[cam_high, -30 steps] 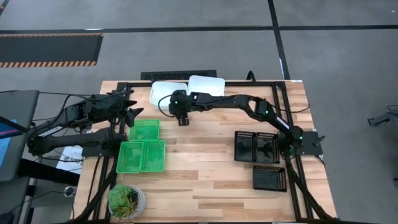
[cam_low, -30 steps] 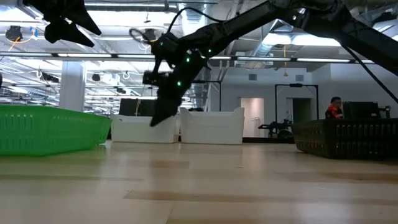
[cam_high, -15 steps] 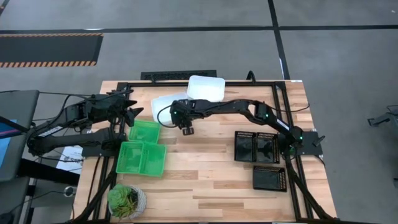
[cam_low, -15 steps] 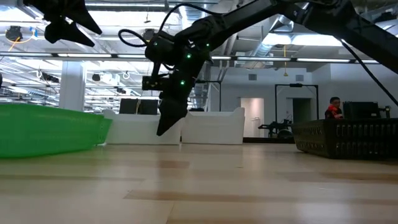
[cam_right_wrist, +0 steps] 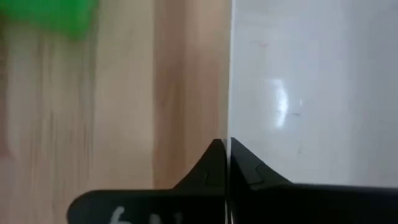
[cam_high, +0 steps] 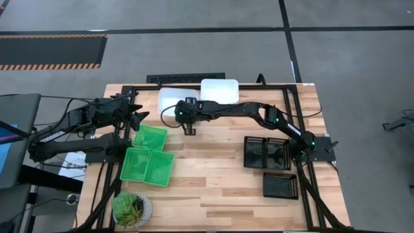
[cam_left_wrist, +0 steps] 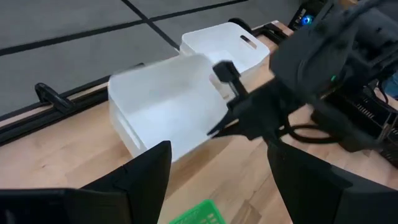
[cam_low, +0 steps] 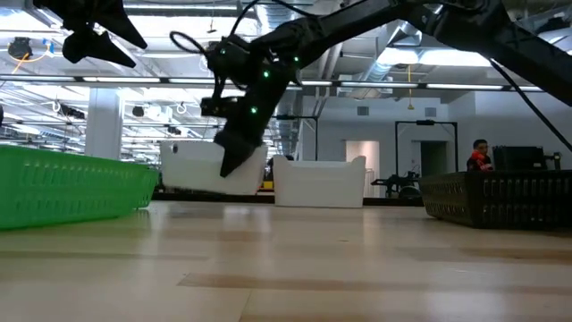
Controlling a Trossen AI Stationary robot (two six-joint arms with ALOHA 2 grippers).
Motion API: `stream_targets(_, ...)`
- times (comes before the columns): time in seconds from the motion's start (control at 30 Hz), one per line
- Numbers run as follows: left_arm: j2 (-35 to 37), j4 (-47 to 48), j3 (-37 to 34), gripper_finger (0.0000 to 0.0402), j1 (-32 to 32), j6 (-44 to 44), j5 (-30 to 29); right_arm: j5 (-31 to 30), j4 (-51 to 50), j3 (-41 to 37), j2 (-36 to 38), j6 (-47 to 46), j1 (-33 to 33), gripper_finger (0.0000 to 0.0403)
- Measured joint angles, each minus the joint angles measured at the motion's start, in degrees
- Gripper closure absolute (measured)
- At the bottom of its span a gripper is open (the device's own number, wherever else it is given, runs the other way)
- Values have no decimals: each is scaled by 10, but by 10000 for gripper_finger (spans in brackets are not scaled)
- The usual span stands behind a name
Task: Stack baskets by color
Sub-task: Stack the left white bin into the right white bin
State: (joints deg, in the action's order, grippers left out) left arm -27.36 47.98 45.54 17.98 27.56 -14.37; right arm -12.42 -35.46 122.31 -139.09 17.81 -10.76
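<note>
Two white baskets stand at the far edge, one on the left (cam_high: 174, 100) and one on the right (cam_high: 218, 89). My right gripper (cam_high: 189, 128) is shut on the left one (cam_left_wrist: 165, 106), reaching in from the table's right. Three green baskets (cam_high: 150, 137) (cam_high: 147, 166) sit flat on the wood at the left. Black mesh baskets (cam_high: 266, 152) (cam_high: 280, 186) sit at the right. My left gripper (cam_left_wrist: 217, 152) hangs open above the table's left side, well clear of the white baskets. My right gripper pinches the left white basket's near wall (cam_right_wrist: 231, 93) close to its right corner, one finger inside the basket and one outside. The fingers slant down from the table's right. In the low view the basket (cam_low: 201, 165) sits raised, with a dark gap beneath it.
A potted green plant (cam_high: 132, 208) stands at the near left corner. A dark frame rail (cam_high: 194, 86) runs around the tabletop. Bare wood (cam_high: 213, 188) lies in the middle and near part. A person sits far off in the room (cam_low: 481, 154).
My right gripper dipped toward the near edge, then came back up and toward the far left, and has taken hold of the left white basket's wall. That basket, which was resting flat, now stands raised off the wood. The right white basket has shifted a little to the right.
</note>
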Motion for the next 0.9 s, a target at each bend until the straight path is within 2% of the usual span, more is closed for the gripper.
stream_targets(0.27, 0, -46, 6, 145, 0, 0, -14, -10, -50, 128, 7, 13, 3, 398)
stream_targets(0.67, 5, -86, 62, 145, 0, -31, -13, -62, -64, 127, 78, 1, -3, 400)
stream_targets(0.9, 9, -76, 62, 145, 0, -33, -13, -149, -234, 127, 119, -1, -12, 400)
